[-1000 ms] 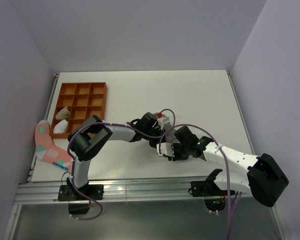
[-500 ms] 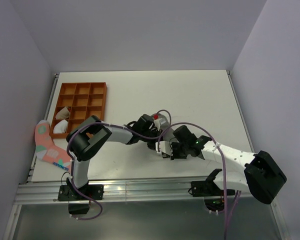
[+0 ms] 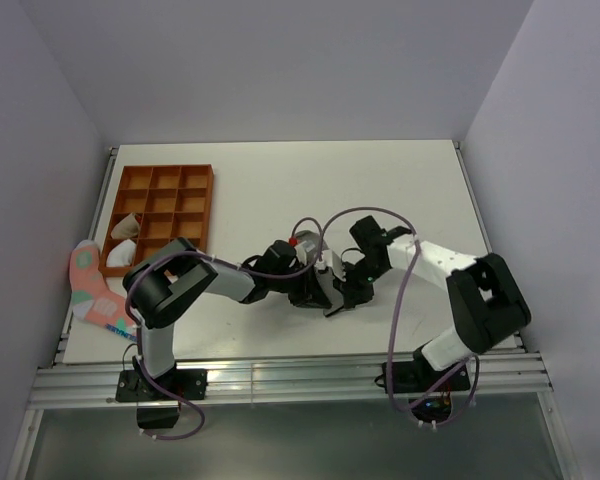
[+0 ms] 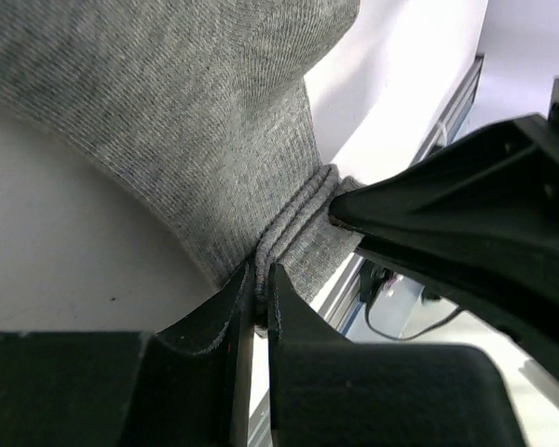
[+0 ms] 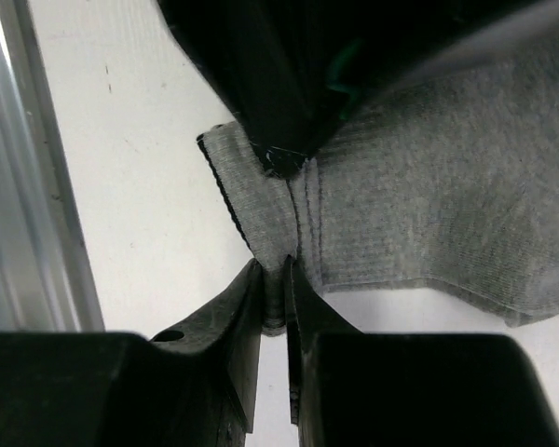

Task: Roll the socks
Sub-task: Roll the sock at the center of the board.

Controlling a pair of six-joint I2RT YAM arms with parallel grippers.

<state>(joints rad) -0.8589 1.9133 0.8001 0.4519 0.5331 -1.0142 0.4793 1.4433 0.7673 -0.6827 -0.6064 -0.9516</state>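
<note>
Nearest you, close to the front edge of the bench [image 3: 380, 190], both sets of jaws meet on the grey sock [image 4: 168, 112]. Your left jaws are squeezed almost shut on a bunched fold of it. Your right jaws are clamped narrow on the cuff edge just beside that, so the two pairs nearly touch. From above, a red spot [image 3: 293, 241] shows just behind them, can't tell what it's on. Further left, a pink sock [image 3: 90, 285] lies at the bench's edge. Behind it, the tray [image 3: 165, 175] holds two pale bundles [image 3: 125, 250] in its near-left cells.
</note>
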